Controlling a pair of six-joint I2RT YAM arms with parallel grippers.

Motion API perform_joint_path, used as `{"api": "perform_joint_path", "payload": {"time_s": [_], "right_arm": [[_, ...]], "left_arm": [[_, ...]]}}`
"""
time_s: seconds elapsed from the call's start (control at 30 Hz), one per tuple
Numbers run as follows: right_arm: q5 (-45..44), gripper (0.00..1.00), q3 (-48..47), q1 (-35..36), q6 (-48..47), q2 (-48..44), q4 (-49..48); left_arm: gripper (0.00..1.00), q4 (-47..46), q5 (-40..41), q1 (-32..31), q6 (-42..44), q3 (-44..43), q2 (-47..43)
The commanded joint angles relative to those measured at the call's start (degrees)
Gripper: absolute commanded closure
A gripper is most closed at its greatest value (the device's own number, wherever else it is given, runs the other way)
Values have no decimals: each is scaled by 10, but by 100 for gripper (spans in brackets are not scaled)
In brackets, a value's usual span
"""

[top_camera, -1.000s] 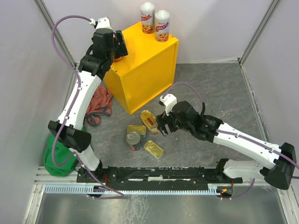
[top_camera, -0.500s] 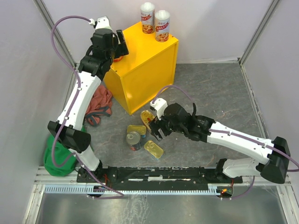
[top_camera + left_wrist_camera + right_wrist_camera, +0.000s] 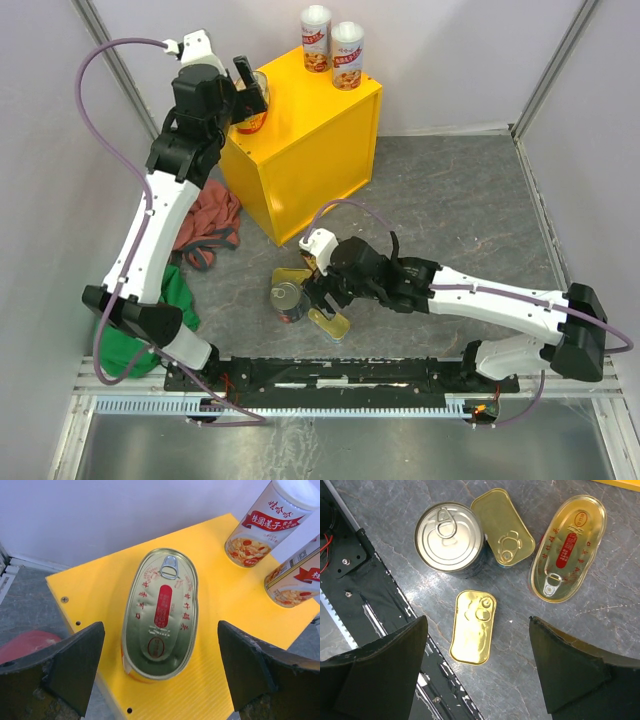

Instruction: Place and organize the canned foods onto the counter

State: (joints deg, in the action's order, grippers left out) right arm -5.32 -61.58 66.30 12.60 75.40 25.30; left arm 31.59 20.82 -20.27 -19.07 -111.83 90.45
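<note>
An oval gold tin lies flat near the left corner of the yellow counter, and it shows in the top view too. My left gripper is open and empty, a finger on each side of the tin and clear of it. Two tall red-label cans stand at the counter's far corner. My right gripper is open above a rectangular gold tin on the floor. Beside it are a round can, a second rectangular tin and an oval tin.
A red cloth lies on the floor left of the counter, and a green cloth lies by the left arm's base. The black base rail runs close beside the floor tins. Grey walls enclose the stone-patterned floor.
My left gripper has risen a little and still partly hides the oval tin on the counter in the top view. My right gripper has moved left over the floor tins.
</note>
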Motion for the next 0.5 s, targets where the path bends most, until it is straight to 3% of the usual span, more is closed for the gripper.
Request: {"api": "perform_joint_path", "payload": {"time_s": [0.0, 0.47], "right_arm": [[-16, 11, -26, 22, 2, 5, -22], [-17, 10, -37, 63, -8, 85, -75]], "left_arm": [[1, -51, 2, 1, -38, 41, -60], [1, -30, 3, -28, -120, 202, -211]]}}
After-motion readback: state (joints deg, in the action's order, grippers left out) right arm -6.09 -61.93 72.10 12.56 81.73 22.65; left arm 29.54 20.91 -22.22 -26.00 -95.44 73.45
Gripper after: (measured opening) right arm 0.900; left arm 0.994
